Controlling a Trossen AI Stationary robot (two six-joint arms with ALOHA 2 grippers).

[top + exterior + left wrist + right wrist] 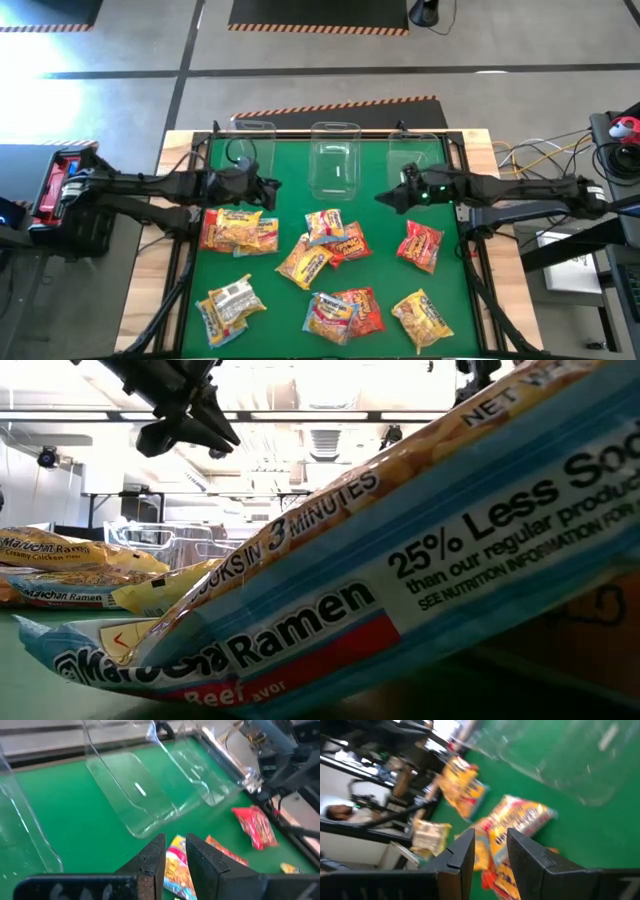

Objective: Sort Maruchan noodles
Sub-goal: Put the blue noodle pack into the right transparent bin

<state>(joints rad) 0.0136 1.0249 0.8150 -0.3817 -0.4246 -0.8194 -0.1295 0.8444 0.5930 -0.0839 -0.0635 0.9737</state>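
Crinkly yellow, red & pale multicoloured flat plastic Maruchan noodle packets lie scattered over the near half of the green table mat, none in the three clear plastic bins lined along the far edge. Left gripper hovers above the mat just past the leftmost yellow packet pile, fingers slightly open w/ nothing between them. Right gripper hangs between the middle bin & a lone red packet, also partly open, empty. One blue-striped beef packet fills the low view.
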